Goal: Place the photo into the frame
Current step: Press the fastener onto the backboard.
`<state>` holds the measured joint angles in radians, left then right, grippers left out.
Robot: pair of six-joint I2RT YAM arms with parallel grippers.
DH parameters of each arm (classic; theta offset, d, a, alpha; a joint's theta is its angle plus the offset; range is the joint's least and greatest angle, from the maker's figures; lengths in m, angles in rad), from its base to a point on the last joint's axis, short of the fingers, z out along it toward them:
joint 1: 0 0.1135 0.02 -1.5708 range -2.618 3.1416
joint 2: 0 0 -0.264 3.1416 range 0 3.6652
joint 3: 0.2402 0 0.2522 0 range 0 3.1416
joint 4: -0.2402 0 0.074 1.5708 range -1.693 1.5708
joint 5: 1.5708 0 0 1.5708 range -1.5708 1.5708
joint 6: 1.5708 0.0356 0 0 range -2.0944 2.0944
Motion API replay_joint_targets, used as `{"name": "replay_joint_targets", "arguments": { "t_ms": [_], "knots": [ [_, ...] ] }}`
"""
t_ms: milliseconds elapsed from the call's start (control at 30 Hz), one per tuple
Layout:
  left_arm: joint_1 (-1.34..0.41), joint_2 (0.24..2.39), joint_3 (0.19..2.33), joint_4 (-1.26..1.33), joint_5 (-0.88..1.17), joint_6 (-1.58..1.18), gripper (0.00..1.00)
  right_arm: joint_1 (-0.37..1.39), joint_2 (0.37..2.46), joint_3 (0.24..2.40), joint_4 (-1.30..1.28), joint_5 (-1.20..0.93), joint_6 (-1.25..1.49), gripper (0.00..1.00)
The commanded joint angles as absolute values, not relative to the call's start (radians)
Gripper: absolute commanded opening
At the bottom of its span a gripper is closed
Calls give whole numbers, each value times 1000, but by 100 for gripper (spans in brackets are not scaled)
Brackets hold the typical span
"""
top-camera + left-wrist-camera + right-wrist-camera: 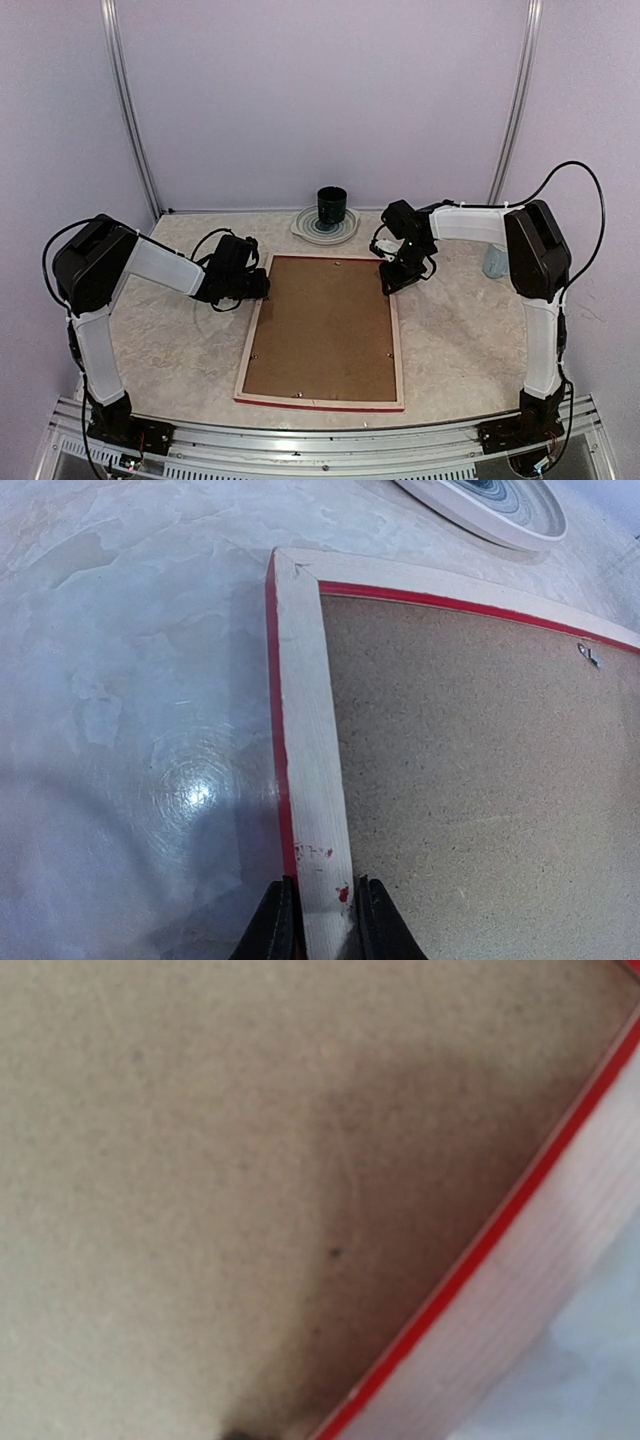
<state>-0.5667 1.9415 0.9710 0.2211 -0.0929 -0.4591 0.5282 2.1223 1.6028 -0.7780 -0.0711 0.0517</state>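
The frame (pixel 249 352) lies face down on the table, showing its pale wood back and thin red edges. A plain brown backing board (pixel 325 330) fills it. The photo is hidden in every view. My left gripper (pixel 322 895) is shut on the frame's left rail (pixel 310 760), near the far left corner, with one finger on each side of the wood. My right gripper (pixel 402 276) hovers low at the frame's far right corner. Its wrist view shows only blurred backing board (pixel 200 1160) and the red-edged rail (pixel 560 1260), and its fingers barely show.
A striped plate (pixel 308 230) with a dark cup (pixel 332 207) on it stands just beyond the frame's far edge, and its rim (pixel 490 505) shows in the left wrist view. A pale bluish object (pixel 493 262) sits behind the right arm. A small metal tab (pixel 589 655) sits on the backing.
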Motion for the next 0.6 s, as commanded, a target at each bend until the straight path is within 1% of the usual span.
{"name": "replay_joint_targets", "arguments": {
  "t_ms": [0, 100, 167, 267, 433, 567],
  "knots": [
    [-565, 2010, 942, 116, -37, -425, 15, 561, 2156, 1593, -809, -56, -26, 27],
    [-565, 2011, 942, 117, -33, -427, 15, 566, 2155, 1593, -809, -48, -25, 29],
    [-565, 2012, 940, 118, -29, -428, 15, 566, 2148, 1597, -808, -65, -19, 36],
    [-565, 2011, 940, 118, -28, -429, 15, 566, 2131, 1611, -806, -95, -11, 43],
    [-565, 2012, 941, 120, -28, -430, 15, 567, 2121, 1635, -818, -91, -6, 43],
    [-565, 2013, 939, 121, -25, -431, 15, 568, 2133, 1636, -829, -72, -5, 40]
  ]
}}
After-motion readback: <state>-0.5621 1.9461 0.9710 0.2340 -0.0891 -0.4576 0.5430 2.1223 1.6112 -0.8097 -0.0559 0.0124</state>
